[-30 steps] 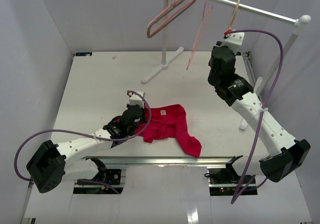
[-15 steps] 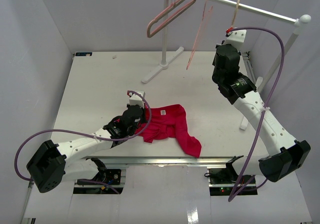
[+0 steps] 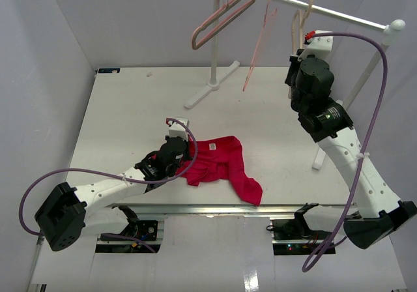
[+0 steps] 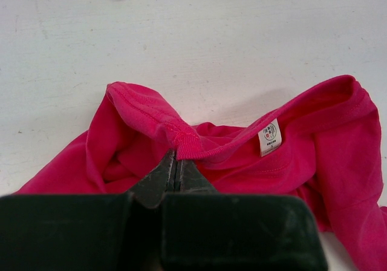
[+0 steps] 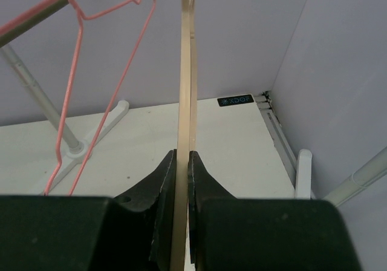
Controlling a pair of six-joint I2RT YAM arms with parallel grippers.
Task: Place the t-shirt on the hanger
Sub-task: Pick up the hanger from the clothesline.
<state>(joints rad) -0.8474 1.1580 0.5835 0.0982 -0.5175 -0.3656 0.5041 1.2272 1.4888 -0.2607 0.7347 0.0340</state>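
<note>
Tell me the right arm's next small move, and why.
Probably lift the light tan wooden hanger up off the metal rail: the right gripper is shut on it, it seems hooked there, and the left gripper pinches the collar of the bright red cloth t-shirt.

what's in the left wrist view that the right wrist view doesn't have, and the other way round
Only the left wrist view: the t-shirt crumpled on the table, its white label showing inside the neck, and the left tool shut on the neck edge.
Only the right wrist view: the hanger seen edge-on, clamped in the right tool, plus the pink wire hanger and the rack foot.
Both: the white table surface, and a shut tool at the bottom of the picture.
</note>
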